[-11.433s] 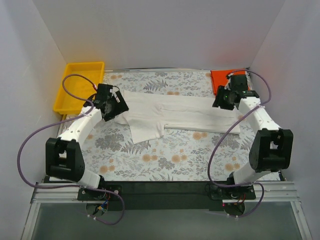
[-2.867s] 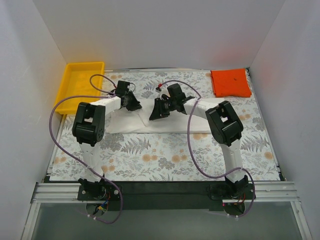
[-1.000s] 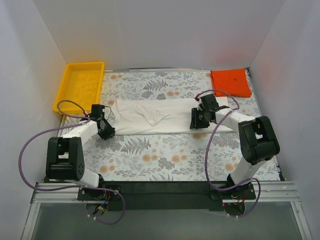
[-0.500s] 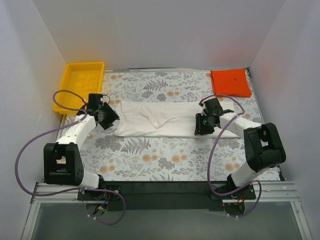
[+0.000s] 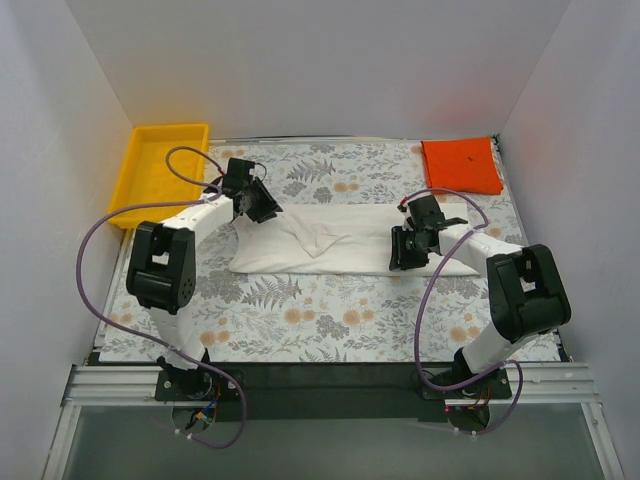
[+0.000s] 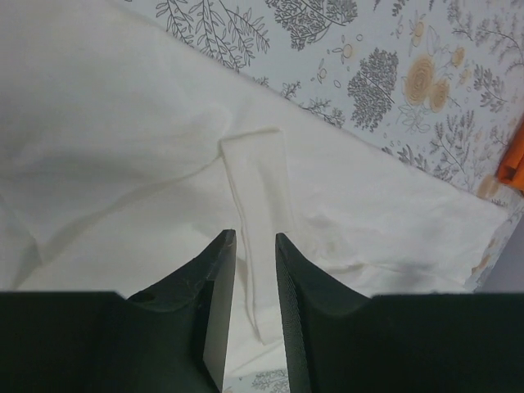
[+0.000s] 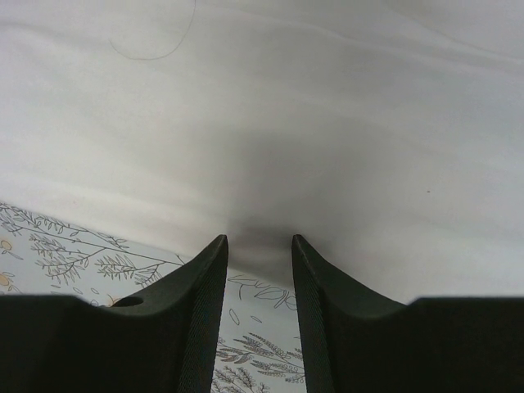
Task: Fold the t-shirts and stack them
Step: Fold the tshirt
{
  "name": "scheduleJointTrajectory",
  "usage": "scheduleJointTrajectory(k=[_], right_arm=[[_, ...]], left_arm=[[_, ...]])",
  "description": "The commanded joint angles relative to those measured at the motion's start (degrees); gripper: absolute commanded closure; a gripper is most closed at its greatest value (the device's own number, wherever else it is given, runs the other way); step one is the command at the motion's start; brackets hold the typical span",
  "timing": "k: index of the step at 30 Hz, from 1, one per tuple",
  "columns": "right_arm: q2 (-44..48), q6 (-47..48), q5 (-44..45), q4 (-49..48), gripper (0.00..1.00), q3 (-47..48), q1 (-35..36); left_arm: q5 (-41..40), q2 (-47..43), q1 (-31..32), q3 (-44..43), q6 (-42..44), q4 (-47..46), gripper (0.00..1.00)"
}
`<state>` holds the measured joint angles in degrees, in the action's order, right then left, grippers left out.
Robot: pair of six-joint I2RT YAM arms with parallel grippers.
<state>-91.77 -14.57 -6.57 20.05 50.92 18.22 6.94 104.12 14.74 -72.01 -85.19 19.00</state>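
Currently: white t-shirt (image 5: 330, 238), long folded band across the mat (image 5: 300, 310); orange-red t-shirt (image 5: 460, 166), far right corner. Your left gripper (image 5: 268, 210) has jumped to the band's far-left corner, while the right gripper (image 5: 400, 262) is at its near edge; both jaws stand narrowly parted, and whether they grip cloth cannot be told. Likely a crosswise fold comes next.

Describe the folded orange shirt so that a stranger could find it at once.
Start at the flowered table; go to its far right corner. The orange shirt lies there, folded square. Unlike the long white shirt, it is small and bright.
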Motion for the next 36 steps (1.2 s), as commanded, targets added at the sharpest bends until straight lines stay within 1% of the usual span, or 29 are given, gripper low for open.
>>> scheduleJointTrajectory(k=[1,3,9,12,18,23,26,29,30,33,34,36], right_arm=[[-0.96,0.86,0.24,1.83,0.62,1.47,-0.2],[-0.87,0.86,0.15,1.83,0.62,1.47,-0.11],[-0.26,0.77,0.42,1.83,0.62,1.2,-0.2],[-0.08,0.51,0.5,1.83,0.62,1.03,-0.2],[0.62,0.07,1.38,1.39,0.62,0.68,-0.2],[0.19,-0.2,0.86,1.39,0.62,1.03,-0.2],[-0.17,-0.2,0.77,1.39,0.63,1.12,-0.2],[-0.08,-0.11,0.86,1.39,0.62,1.2,-0.2],[-0.08,-0.11,0.86,1.39,0.62,1.29,-0.2],[-0.08,-0.11,0.85,1.39,0.63,1.12,-0.2],[-0.17,-0.11,0.94,1.3,0.63,1.12,-0.2],[-0.26,-0.11,0.77,1.22,0.63,0.94,-0.2]], left_arm=[[1.58,3.8,0.29,-5.14,-1.21,-3.62,0.74],[1.32,7.13,0.55,-6.56,-0.95,-4.15,0.74],[0.62,12.77,0.64,-10.26,0.55,-3.54,0.73],[0.53,13.48,0.64,-10.43,0.81,-3.1,0.72],[-0.34,14.36,0.64,-9.82,0.46,-0.9,0.65],[-1.05,13.83,0.73,-9.64,0.98,-0.37,0.62],[-0.7,14.36,0.81,-9.99,1.52,-0.37,0.64],[-0.35,14.71,0.99,-9.99,1.69,-0.37,0.69],[-0.43,14.89,1.08,-10.08,1.69,-0.37,0.72],[0.0,14.71,1.25,-10.34,1.78,-0.46,0.74],[-0.08,14.63,1.25,-10.35,1.87,-0.55,0.78],[-0.52,14.27,1.6,-10.69,2.48,-0.55,0.81]])
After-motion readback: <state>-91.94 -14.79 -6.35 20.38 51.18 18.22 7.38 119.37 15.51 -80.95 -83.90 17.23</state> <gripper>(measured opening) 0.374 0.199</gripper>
